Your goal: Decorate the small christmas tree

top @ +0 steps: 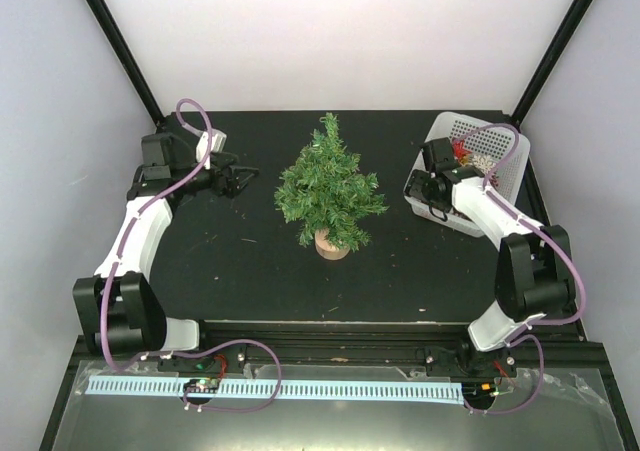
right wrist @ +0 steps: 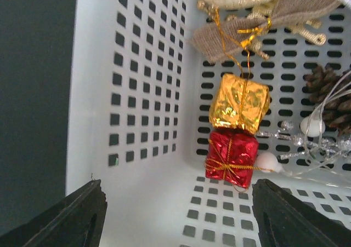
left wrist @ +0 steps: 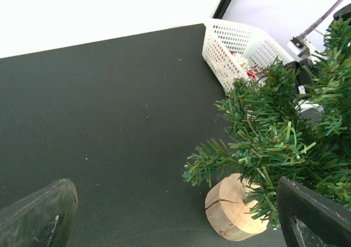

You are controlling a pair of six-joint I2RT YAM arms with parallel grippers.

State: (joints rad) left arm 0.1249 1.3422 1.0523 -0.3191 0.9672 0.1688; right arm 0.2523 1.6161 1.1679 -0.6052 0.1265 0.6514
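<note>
Hovering R gripper [right wrist: 178, 203] over basket [right wrist: 126, 66], jaws apart | L gripper [left wrist: 173, 200] wide, nr tree [left wrist: 274, 132]

White arm links [top: 135, 226], black joints [top: 120, 316], purple cables [top: 250, 342].

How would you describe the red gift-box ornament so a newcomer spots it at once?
Find the white perforated plastic basket at the far right of the black table. Inside it, two small foil-wrapped cubes lie touching. Take the shiny red cube tied with gold thread, not the gold foil cube beside it.
</note>
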